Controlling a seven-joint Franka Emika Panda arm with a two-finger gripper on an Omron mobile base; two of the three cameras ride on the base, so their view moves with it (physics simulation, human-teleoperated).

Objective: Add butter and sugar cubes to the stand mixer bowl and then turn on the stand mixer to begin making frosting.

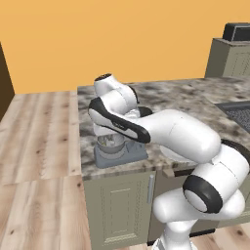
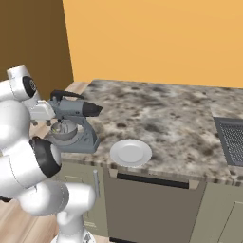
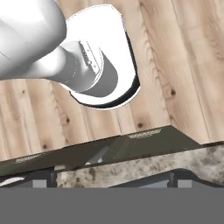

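Note:
The grey stand mixer (image 2: 76,111) stands near the counter's front left corner, its head with black trim lying level over the grey metal bowl (image 2: 63,131). In the left base view my arm covers most of it, leaving the bowl (image 1: 110,144) and the flat base (image 1: 122,154) showing. My gripper (image 2: 38,118) hangs at the front end of the mixer head, beside the bowl. It points down over the counter edge, open with nothing between its fingers. In the hand view the fingertips (image 3: 40,183) stand far apart over the marble edge. Butter and sugar cubes are out of view.
A flat white plate (image 2: 131,153) lies on the marble counter (image 2: 156,114) right of the mixer. A dark sink (image 2: 231,137) sits at the counter's right end. Below the edge are cabinet fronts (image 1: 119,207) and a wooden floor (image 3: 175,65).

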